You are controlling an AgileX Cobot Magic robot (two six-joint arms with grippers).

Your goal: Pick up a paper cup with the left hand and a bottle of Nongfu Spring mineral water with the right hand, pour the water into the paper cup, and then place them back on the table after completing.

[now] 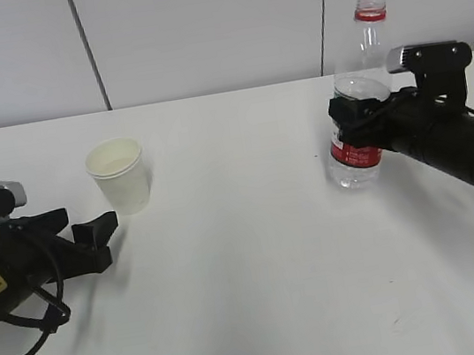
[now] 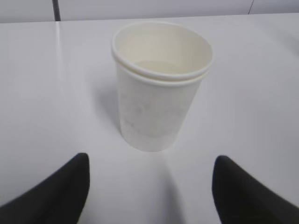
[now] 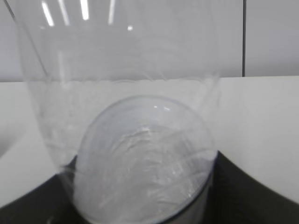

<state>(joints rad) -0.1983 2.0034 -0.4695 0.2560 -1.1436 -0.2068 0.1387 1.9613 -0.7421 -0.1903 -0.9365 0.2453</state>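
Observation:
A white paper cup (image 1: 118,176) stands upright on the white table (image 1: 255,300). In the left wrist view the cup (image 2: 159,93) shows a double rim. My left gripper (image 1: 97,241) is open and empty, low over the table just in front of the cup, without touching it. Its gap (image 2: 152,189) faces the cup. A clear bottle (image 1: 355,88) with a red label and a red neck ring is held just above the table at the right, part full of water (image 3: 145,158). My right gripper (image 1: 359,120) is shut on its middle, with a finger (image 3: 254,191) on each side.
A pale panelled wall (image 1: 197,32) runs behind the table's far edge. White tabletop lies between the cup and the bottle. Loose black cables (image 1: 28,334) hang from the left arm near the front left.

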